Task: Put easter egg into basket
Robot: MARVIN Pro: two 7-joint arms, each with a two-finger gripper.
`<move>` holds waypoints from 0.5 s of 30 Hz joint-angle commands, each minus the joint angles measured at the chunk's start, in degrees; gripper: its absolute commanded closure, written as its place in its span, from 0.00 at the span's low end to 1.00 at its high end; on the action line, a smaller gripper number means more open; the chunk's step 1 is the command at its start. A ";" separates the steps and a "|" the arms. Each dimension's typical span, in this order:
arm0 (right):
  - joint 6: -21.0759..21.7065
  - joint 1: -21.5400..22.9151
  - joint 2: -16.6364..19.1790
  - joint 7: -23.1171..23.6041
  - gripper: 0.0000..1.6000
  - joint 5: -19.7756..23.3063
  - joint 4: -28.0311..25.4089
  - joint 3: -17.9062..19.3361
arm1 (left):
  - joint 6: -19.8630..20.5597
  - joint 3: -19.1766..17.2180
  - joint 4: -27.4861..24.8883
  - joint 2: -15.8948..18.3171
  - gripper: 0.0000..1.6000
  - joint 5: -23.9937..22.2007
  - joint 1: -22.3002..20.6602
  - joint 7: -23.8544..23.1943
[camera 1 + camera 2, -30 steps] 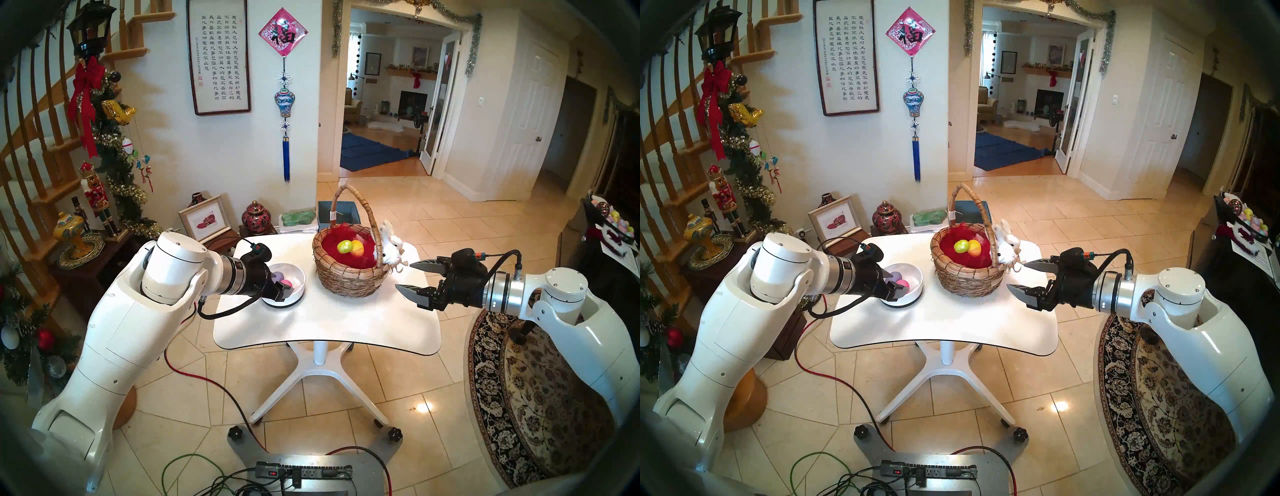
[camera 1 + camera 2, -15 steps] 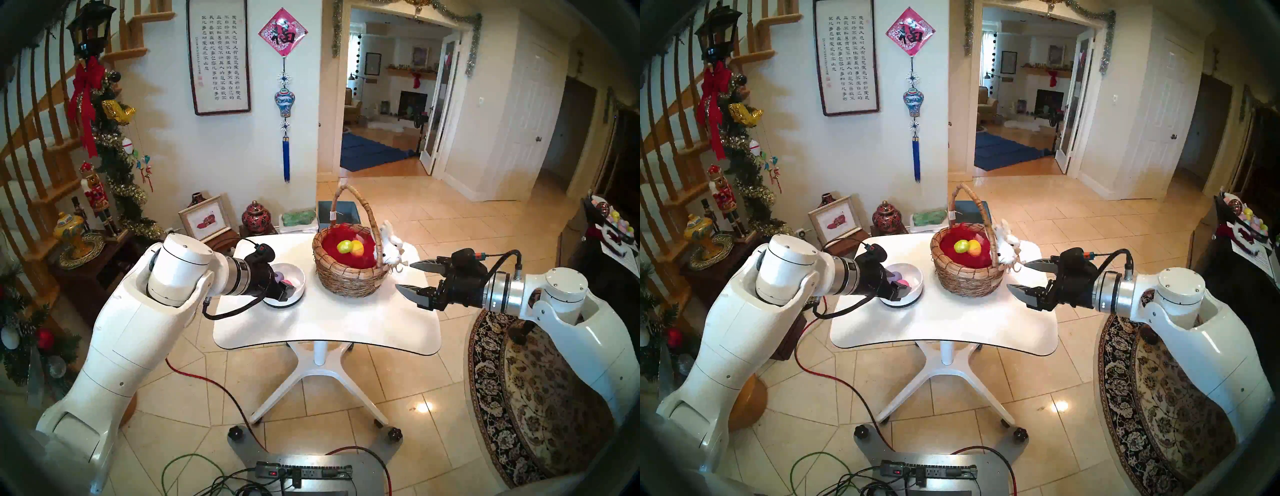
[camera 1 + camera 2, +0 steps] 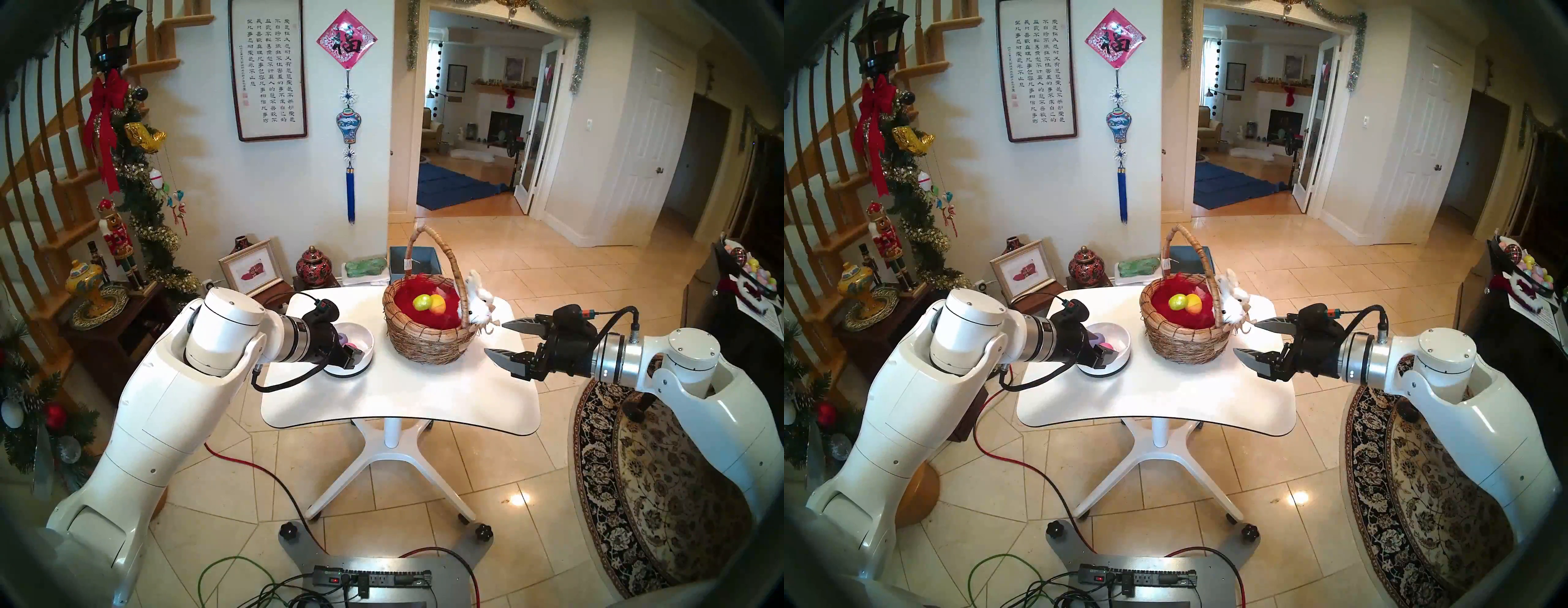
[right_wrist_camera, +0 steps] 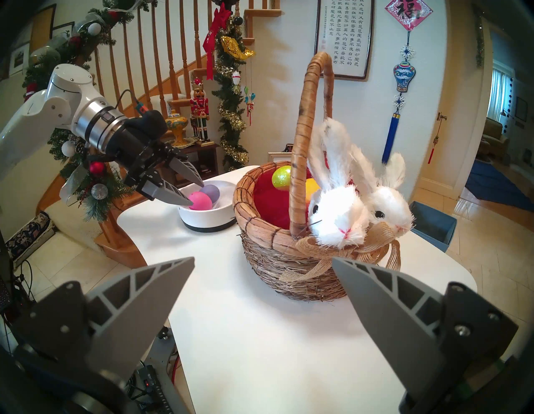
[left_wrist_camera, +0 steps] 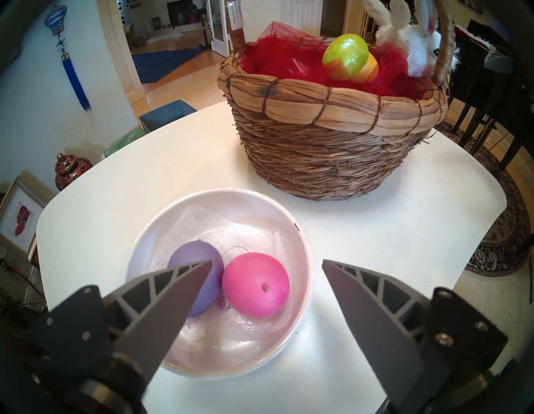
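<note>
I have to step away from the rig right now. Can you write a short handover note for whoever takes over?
Left gripper: open, empty, poised over the white bowl, framing the pink egg.
Right gripper: open, empty, hanging beside the basket.
Done: green egg and yellow egg lie in the basket.
Left: pink egg and purple egg are in the bowl. Likely next: close on the pink egg and carry it to the basket, minding the tall handle.

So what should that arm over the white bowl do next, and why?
Probably lower the left gripper a little and close on the pink egg: its fingers are open above the bowl, holding nothing, and the egg lies roughly between them.
</note>
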 commanded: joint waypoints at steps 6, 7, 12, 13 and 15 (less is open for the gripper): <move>-0.13 0.08 0.11 -0.10 0.00 0.06 -0.09 0.54 | -0.06 0.32 -0.25 -0.31 0.24 0.98 -1.03 1.36; -0.13 0.08 0.11 -0.10 0.00 0.06 -0.09 0.54 | -0.06 0.34 -0.30 -0.30 0.24 1.05 -1.01 1.42; -0.13 0.08 0.11 -0.10 0.00 0.06 -0.09 0.54 | -0.06 0.43 -0.59 -0.15 0.24 1.26 -0.73 1.59; -0.13 0.08 0.11 -0.10 0.00 0.06 -0.09 0.54 | -0.06 0.50 -0.63 -0.09 0.24 1.31 -0.73 1.58; -0.13 0.08 0.11 -0.10 0.00 0.06 -0.09 0.54 | -0.06 0.51 -0.72 -0.02 0.23 1.33 -0.67 1.57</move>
